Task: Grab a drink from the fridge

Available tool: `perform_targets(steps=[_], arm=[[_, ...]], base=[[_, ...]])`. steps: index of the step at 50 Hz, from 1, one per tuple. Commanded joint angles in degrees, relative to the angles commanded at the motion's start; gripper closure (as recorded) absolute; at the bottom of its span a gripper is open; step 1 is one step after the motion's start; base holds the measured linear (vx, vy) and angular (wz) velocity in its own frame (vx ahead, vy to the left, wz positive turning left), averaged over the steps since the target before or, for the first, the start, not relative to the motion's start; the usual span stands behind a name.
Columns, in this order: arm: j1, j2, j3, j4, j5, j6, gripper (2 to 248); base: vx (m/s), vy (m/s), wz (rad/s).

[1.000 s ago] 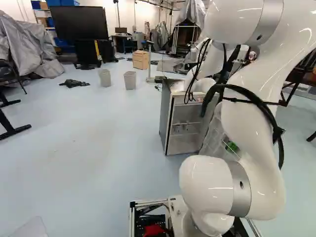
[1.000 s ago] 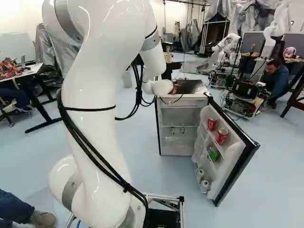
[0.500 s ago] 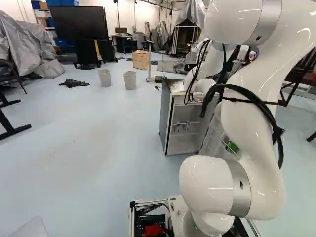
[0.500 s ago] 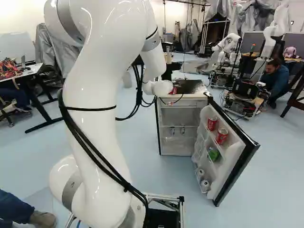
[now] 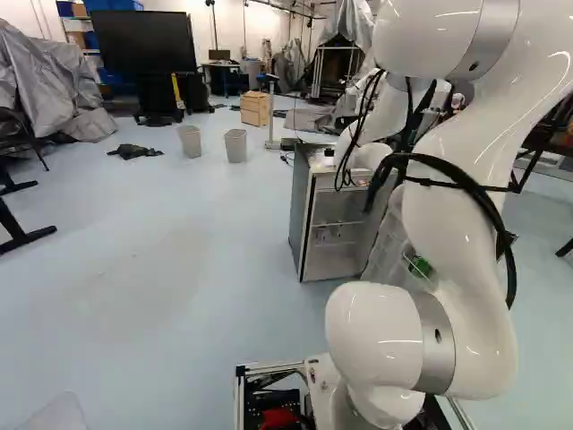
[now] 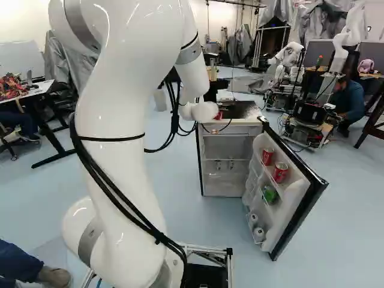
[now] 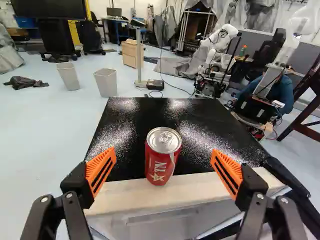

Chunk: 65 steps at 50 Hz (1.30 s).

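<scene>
A red can (image 7: 162,162) stands upright on top of the fridge (image 6: 241,129), between the fingers (image 7: 101,169), which are spread wide and do not touch it. The fridge door (image 6: 293,205) is open. On its racks are two red cans (image 6: 280,172), below them one green thing (image 6: 270,194), and lowest, two pale round things (image 6: 258,234), too small to tell.

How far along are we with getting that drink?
Done, by the look of it: the fridge door is open and a red can stands upright on the fridge top. In hand: nothing; the open gripper has a gap on each side of the can. Left: probably back away if that's the drop-off, otherwise close and lift.
</scene>
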Motion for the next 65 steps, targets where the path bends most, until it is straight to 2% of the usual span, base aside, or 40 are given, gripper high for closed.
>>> perform_targets(steps=[20, 48, 65], arm=[[-1.8, 5.8, 5.6, 0.2, -0.6, 0.0, 3], [-6.7, 12.8, 9.6, 4.7, -14.8, 0.0, 3], [-9.9, 15.2, 9.8, 5.8, -16.7, 0.0, 3]], base=[[0.0, 0.0, 0.0], [0.0, 0.0, 0.0], [0.0, 0.0, 0.0]])
